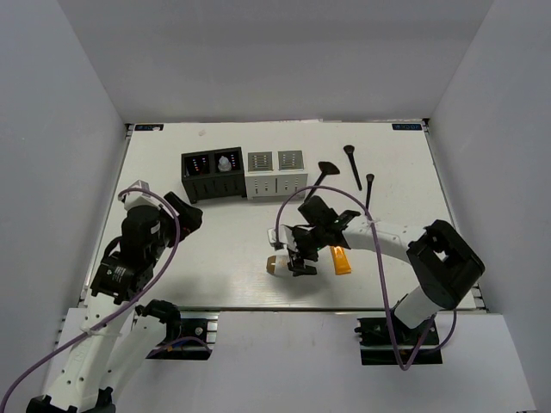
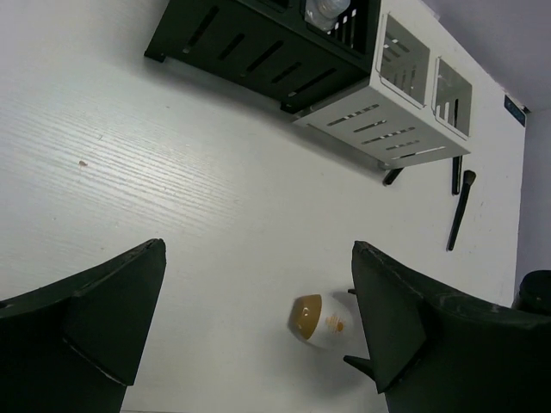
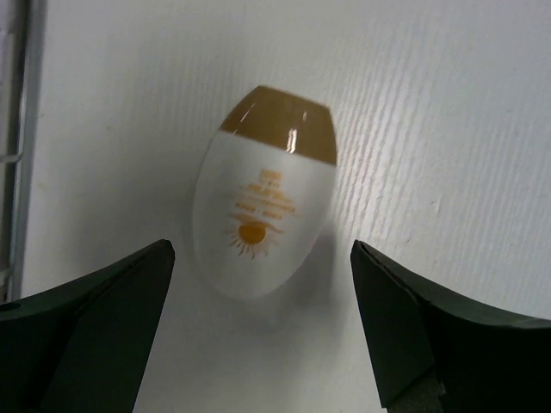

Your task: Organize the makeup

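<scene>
Right wrist: white oval bottle untouched between fingers of spread right pincer

This is a robot test cell in a lab, not a lived-in room. A bare white table is boxed in by plain grey panels on its left, far and right sides. The left arm and right arm are bolted to mounts at its near edge, trailing loose purple cables. Small labels mark the far corners. On the table are staged props: makeup brushes, a black slotted box and a white slotted box.
</scene>
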